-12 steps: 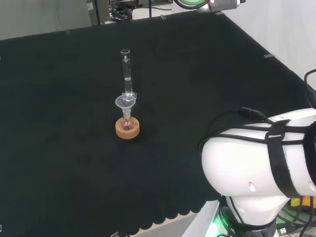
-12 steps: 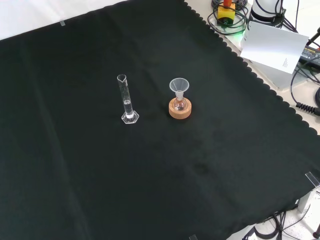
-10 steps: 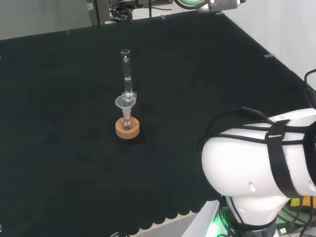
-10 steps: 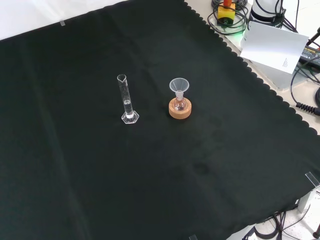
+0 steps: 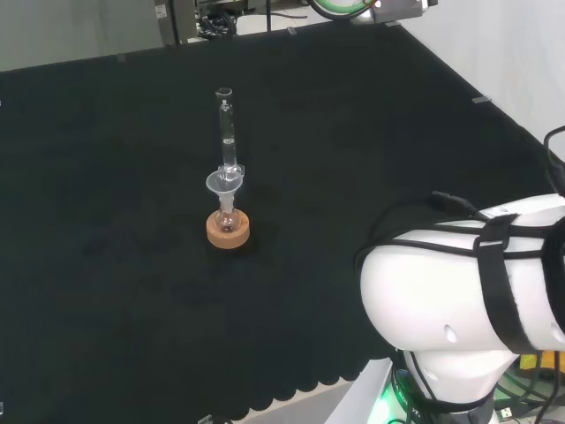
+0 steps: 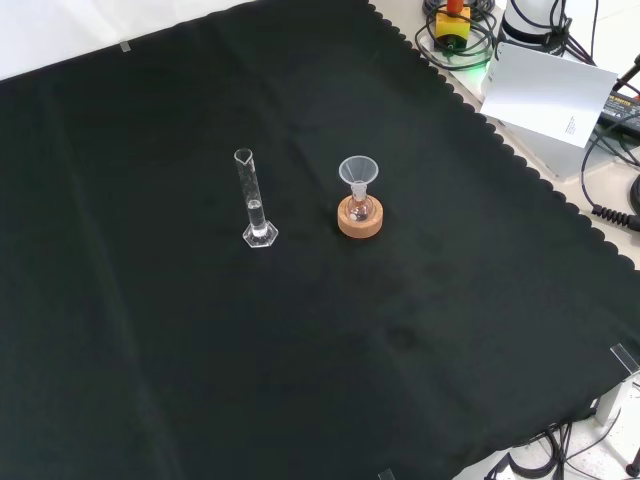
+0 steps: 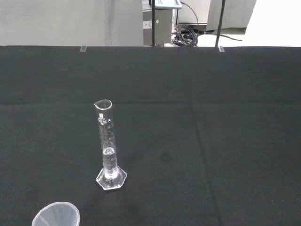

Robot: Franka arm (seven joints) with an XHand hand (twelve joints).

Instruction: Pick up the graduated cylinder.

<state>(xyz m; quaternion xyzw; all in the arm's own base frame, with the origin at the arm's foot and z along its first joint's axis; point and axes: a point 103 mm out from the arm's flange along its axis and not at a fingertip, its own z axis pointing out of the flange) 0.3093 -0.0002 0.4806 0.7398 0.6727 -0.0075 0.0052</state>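
A slim clear graduated cylinder [image 6: 253,199] stands upright on its hexagonal foot on the black cloth, with a little clear liquid low in its tube. The head view shows the cylinder [image 5: 228,129] just beyond a small flask. The wrist view looks at the cylinder [image 7: 107,146] from some way off, free-standing with nothing touching it.
A small round flask with a clear funnel [image 6: 358,173] in its neck sits on a cork ring [image 6: 360,220], to the cylinder's right in the front view. The funnel's rim [image 7: 56,217] shows in the wrist view. The arm's white link [image 5: 468,291] stands at the head view's lower right. Cables and boxes lie past the cloth's scalloped edge [image 6: 500,150].
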